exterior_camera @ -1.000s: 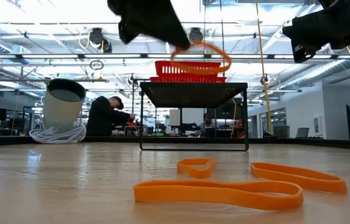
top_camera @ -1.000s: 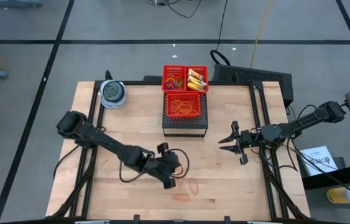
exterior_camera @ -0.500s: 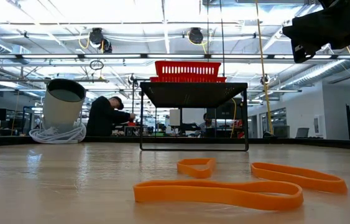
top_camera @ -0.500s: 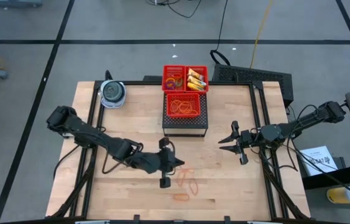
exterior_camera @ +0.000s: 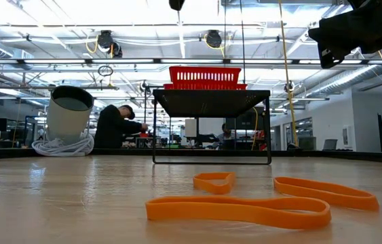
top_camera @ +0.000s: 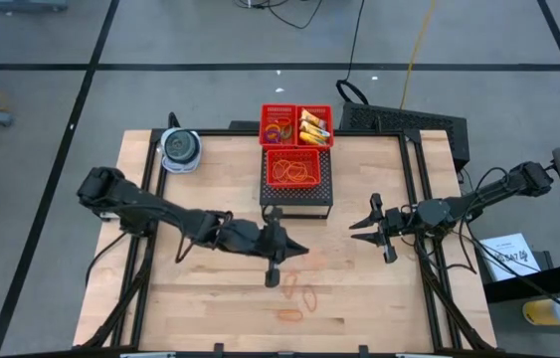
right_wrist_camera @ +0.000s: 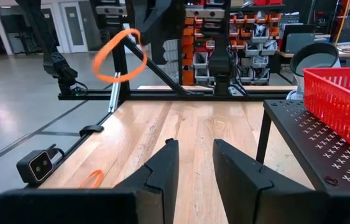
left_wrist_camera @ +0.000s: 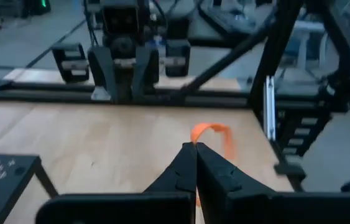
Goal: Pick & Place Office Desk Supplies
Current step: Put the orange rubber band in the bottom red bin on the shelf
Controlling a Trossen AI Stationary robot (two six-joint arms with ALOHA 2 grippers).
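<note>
My left gripper [top_camera: 302, 250] hangs above the middle of the table, near the black stand, shut on an orange rubber band [left_wrist_camera: 215, 132]. The right wrist view shows that band [right_wrist_camera: 114, 57] as a loop in the air. More orange rubber bands [top_camera: 304, 295] lie flat on the wood toward the near edge; the low view shows them close up [exterior_camera: 238, 210]. My right gripper [top_camera: 359, 227] waits at the right side, level and open, with nothing between its fingers [right_wrist_camera: 162, 168]. My left gripper pinches the rubber band between its two shut fingertips at one spot of the loop [left_wrist_camera: 198, 132]. The fingers point nearly level toward the table's right side. The band is lifted clear of the table and stands out past the fingertips as a slack loop.
A black stand [top_camera: 296, 199] at the far middle bears red mesh baskets: one with rubber bands [top_camera: 296, 167], behind it one with rings [top_camera: 279, 129] and one with yellow packets [top_camera: 312, 126]. A round blue-grey container [top_camera: 180, 149] stands at the far left. Bare wood lies around the loose bands.
My left gripper has risen with the rubber band, leaving the low view upward. It has gone from near the loose bands toward the stand and the table's right. It has tipped from pointing down to almost level. The bands on the table have stayed put.
</note>
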